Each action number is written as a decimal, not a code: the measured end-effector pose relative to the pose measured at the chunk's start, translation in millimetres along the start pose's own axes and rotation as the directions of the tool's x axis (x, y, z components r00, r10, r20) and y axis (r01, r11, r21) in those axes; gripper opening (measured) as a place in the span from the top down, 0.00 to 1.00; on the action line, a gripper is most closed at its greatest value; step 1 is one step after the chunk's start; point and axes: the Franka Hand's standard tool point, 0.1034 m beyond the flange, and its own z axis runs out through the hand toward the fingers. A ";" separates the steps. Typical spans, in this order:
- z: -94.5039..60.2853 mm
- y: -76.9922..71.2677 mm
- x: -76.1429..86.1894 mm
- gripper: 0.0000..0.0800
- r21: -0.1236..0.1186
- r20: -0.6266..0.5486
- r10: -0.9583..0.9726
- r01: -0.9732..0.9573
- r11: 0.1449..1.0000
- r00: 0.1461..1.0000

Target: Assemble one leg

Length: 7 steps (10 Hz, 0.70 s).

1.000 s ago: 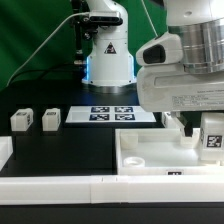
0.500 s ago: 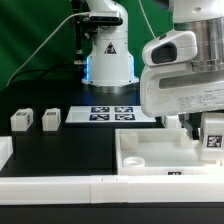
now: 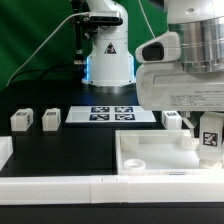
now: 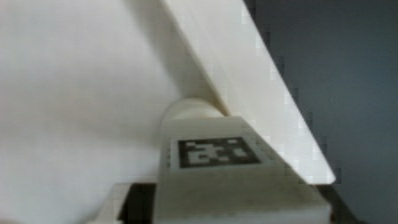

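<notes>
1. Exterior view: the claw (image 3: 207,124) hangs at the exterior view's right, over the near right corner of the tray (image 3: 150,158). The leg (image 3: 211,142) sits directly under it with its marker facing the camera. The housing hides most of the fingers, but the leg is tucked right up between them, so I judge the claw clenched on the leg.

2. Same view: on the dark worktop (image 3: 70,150) a loose leg (image 3: 22,120) and its twin (image 3: 50,119) stand side by side at the exterior view's left, well apart from the tray. A fourth leg (image 3: 172,118) stands just behind the tray's far wall, near the claw. The marker board (image 3: 110,113) lies between these groups.

3. Wrist view: the leg fills the lower middle, with its marker towards the camera and its far end pointing at the tray's flat floor just beside the raised wall. I cannot tell whether the end touches the floor. No corner socket shows here.

4. Handling, as a judgement: the leg looks like a small, light, stiff plastic block that is hard and smooth, so it could twist or slip in a loose hold. The flat opposite sides near the top are the place to grip, which leaves the lower end free to enter a socket. Pushing it in off-axis could jam it against the wall.
</notes>
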 end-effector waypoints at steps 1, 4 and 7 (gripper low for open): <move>0.2 0.5 -0.4 0.63 0.020 -0.018 0.100 -0.100 0.995 0.995; 2.6 -2.6 -6.6 0.63 0.081 0.013 0.550 -0.549 0.832 0.835; 3.6 -5.3 -8.5 0.63 0.097 0.077 0.771 -0.774 0.626 0.633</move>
